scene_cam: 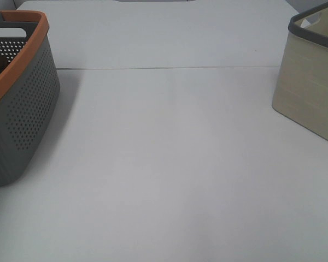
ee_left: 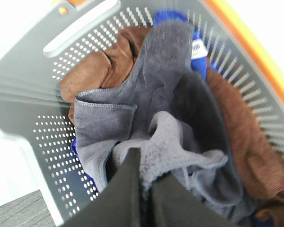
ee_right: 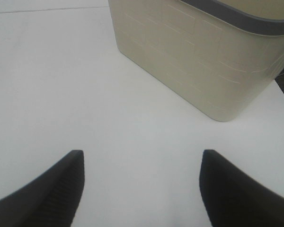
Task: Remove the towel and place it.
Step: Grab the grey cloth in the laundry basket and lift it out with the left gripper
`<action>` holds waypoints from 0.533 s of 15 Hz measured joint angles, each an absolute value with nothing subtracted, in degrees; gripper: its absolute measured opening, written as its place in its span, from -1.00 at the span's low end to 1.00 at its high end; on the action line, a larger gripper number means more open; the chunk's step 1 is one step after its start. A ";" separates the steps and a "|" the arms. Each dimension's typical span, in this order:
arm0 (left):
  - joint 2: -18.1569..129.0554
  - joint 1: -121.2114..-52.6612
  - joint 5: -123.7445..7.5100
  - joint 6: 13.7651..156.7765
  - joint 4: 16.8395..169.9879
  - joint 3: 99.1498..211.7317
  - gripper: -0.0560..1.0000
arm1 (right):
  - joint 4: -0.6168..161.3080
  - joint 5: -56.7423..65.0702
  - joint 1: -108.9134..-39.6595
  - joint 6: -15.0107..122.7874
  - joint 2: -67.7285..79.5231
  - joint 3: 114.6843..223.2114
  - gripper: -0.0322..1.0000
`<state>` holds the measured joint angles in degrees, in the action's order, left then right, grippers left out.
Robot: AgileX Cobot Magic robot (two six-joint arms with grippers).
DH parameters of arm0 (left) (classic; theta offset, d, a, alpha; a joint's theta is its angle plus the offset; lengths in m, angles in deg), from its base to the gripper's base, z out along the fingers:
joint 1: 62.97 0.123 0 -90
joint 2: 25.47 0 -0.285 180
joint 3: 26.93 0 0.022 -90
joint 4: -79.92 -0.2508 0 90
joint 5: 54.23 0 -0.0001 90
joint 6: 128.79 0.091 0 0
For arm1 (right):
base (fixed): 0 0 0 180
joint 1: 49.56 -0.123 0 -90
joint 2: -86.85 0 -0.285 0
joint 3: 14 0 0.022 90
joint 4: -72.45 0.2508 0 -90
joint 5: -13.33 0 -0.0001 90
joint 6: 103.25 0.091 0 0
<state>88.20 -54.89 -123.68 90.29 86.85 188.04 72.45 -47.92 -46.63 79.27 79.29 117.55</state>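
The towel point(ee_left: 165, 94), dark grey with hemmed edges, lies crumpled on top of other cloths inside the perforated grey basket point(ee_left: 38, 94). My left gripper point(ee_left: 146, 175) is above the basket, its jaws shut on a raised fold of the towel. In the exterior high view only the basket point(scene_cam: 27, 109) with its orange rim shows at the left edge; the towel and both grippers are out of that view. My right gripper point(ee_right: 142, 175) hangs open over bare table, nothing between its fingers.
Brown cloths point(ee_left: 109, 61) and a blue cloth point(ee_left: 170, 16) lie under and around the towel in the basket. A beige fabric bin point(scene_cam: 311, 93) with a dark rim stands at the right; it is just ahead of the right gripper point(ee_right: 203, 61). A white table point(scene_cam: 169, 164) spans between the two.
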 joint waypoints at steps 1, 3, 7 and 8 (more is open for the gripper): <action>86.08 -54.89 -123.68 88.63 87.08 188.04 -0.89 | 72.45 -47.92 -46.63 79.27 79.29 117.55 0.25; 81.73 -54.89 -123.79 87.82 87.48 188.04 -0.89 | 72.45 -47.92 -46.63 79.27 79.29 117.55 0.25; 75.14 -54.89 -123.91 87.82 87.88 188.04 -0.89 | 72.45 -47.92 -46.63 79.27 79.29 117.55 0.25; 72.39 -54.89 -123.91 87.82 88.22 188.04 -0.89 | 72.45 -47.92 -46.63 79.27 79.29 117.55 0.25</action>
<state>72.39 -54.89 -123.91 87.82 88.22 188.04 72.45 -47.92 -46.63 79.27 79.29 117.55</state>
